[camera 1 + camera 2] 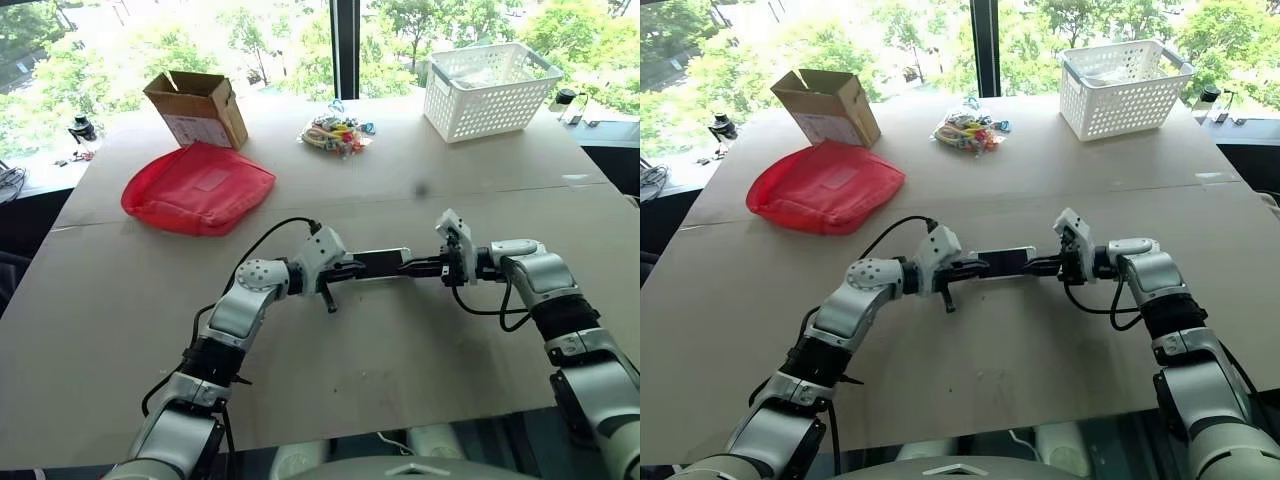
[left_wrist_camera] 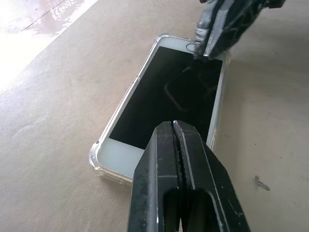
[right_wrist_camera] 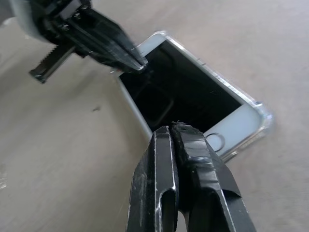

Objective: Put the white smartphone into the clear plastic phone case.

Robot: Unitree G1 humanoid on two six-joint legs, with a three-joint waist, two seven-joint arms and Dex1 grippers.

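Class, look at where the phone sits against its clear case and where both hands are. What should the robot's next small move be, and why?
Probably press down lightly on each end to seat it fully, then lift away. The white smartphone already lies inside the clear plastic phone case, whose rim shows around its corners. The left hand and right hand, both shut, rest over opposite ends.

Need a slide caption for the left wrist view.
Phone seated in clear case, both shut grippers at its ends.

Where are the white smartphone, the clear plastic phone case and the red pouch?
white smartphone [image 2: 169,96]: left wrist view, black screen.
clear plastic phone case [image 2: 95,157]: left wrist view, near corner.
red pouch [image 1: 197,187]: left eye view, middle.
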